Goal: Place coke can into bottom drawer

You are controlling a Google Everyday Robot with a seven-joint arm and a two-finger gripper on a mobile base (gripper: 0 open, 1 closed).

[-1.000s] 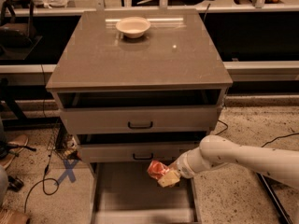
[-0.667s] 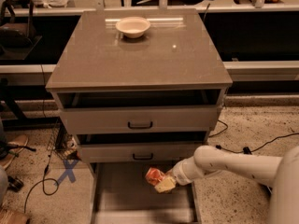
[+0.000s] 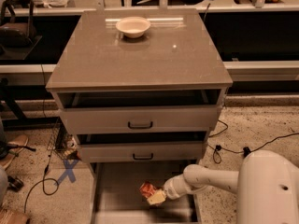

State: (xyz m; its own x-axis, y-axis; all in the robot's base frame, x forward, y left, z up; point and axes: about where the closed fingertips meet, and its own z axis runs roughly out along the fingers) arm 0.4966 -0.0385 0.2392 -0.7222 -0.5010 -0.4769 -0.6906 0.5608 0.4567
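Observation:
The coke can (image 3: 147, 189), red-orange with pale lettering, is held low over the flat grey floor of the open bottom drawer (image 3: 119, 190), midway between its left and right sides. My gripper (image 3: 155, 196) is at the end of the white arm (image 3: 205, 181) that reaches in from the right, and it is shut on the can. The can is tilted and sits just above or on the drawer floor; I cannot tell which.
A white bowl (image 3: 133, 26) sits at the back of the cabinet top (image 3: 140, 55). Two drawers with dark handles (image 3: 140, 124) stand slightly open above the bottom drawer. Cables (image 3: 233, 148) and a blue X mark (image 3: 67, 171) lie on the floor beside the cabinet.
The arm has moved the can down and to the left, deeper into the bottom drawer.

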